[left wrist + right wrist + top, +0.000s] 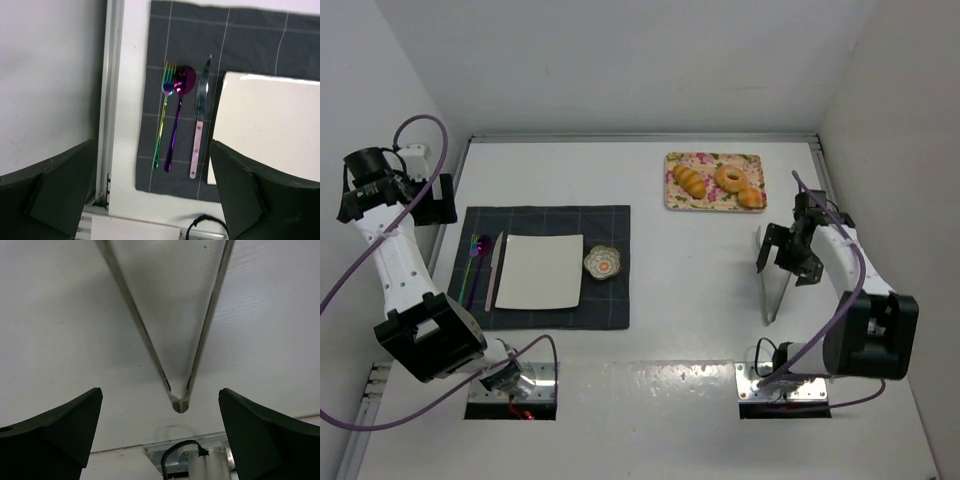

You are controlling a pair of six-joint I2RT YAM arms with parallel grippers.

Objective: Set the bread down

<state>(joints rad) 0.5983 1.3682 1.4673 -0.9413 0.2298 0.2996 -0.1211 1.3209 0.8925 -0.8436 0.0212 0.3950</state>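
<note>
Bread: I see three golden-brown pieces together on the floral tray (672,160), at the far right-centre of the table (700,330).
Twisted roll (689,181): lies at the tray's left end.
Ring-shaped piece (730,178): sits in the middle, just beside the roll.
Small round bun (750,198): is at the tray's right end, on its near side, close against the ring.
Right claw (160,392): my wrist view shows the fingers spread wide, pinching nothing.
Tongs (180,401): lie on the bare table between those fingers, hinge end toward the wrist camera and both arms opening away. From above they sit nearer the arm bases than the tray, apart from it.
Left claw (152,150): fingers are spread wide and empty, high over the table's left rim.
Placemat: dark checked cloth on the table's left half.
Cutlery: fork (164,112), spoon (179,107) and knife (201,117) lie side by side along its left side.
White plate (270,130): square, just right of the knife.
Small floral dish (602,262): on the cloth beside the plate's right edge.
</note>
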